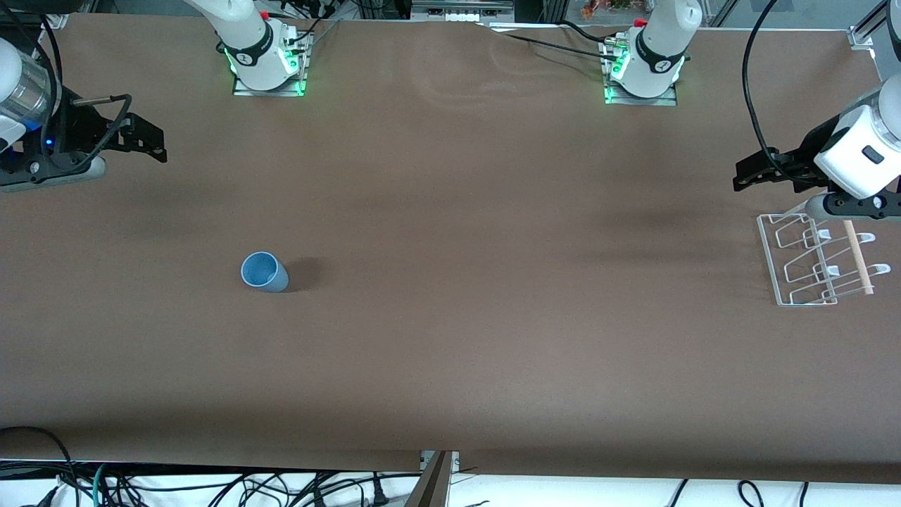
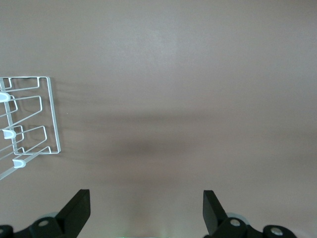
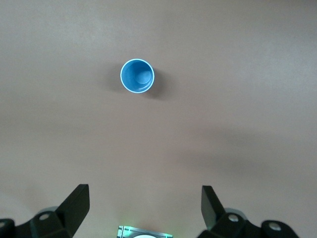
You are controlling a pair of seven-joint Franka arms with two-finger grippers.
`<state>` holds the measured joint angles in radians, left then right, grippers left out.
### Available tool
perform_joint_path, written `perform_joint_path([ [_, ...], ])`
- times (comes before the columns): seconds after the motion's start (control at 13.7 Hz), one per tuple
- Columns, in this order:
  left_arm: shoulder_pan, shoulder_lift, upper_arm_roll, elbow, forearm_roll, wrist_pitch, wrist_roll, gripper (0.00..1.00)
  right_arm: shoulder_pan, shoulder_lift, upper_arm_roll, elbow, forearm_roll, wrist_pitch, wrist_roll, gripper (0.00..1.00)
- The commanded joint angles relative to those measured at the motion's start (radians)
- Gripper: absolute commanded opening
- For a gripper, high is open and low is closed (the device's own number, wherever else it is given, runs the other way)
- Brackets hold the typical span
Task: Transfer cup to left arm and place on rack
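The light-blue cup [image 1: 264, 272] stands upright, mouth up, on the brown table toward the right arm's end; it also shows in the right wrist view [image 3: 137, 76]. My right gripper [image 1: 156, 146] hangs open and empty over the table at that end, well apart from the cup; its black fingers [image 3: 74, 206] stand wide. The white wire rack [image 1: 816, 262] with its wooden dowel lies at the left arm's end and shows partly in the left wrist view [image 2: 30, 119]. My left gripper [image 1: 747, 177] hangs open and empty over the table beside the rack, fingers [image 2: 75, 210] wide apart.
The two arm bases [image 1: 269, 67] [image 1: 642, 77] with green lights stand at the table's edge farthest from the front camera. Cables [image 1: 211, 486] lie below the table's near edge. A metal post stands at the near edge.
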<state>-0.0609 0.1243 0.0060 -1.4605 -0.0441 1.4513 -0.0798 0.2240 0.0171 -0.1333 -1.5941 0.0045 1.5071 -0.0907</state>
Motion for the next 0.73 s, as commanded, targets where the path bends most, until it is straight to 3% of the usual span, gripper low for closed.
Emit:
perform_joint_path([
  [0.0, 0.001, 0.011, -0.001, 0.026, 0.0, -0.005, -0.009, 1.0, -0.005, -0.014, 0.004, -0.001, 0.002, -0.004, 0.011, 1.0],
  [0.66, 0.0, 0.012, -0.003, 0.026, -0.002, -0.005, -0.009, 1.0, -0.005, -0.002, 0.004, 0.008, -0.001, 0.012, 0.002, 1.0],
])
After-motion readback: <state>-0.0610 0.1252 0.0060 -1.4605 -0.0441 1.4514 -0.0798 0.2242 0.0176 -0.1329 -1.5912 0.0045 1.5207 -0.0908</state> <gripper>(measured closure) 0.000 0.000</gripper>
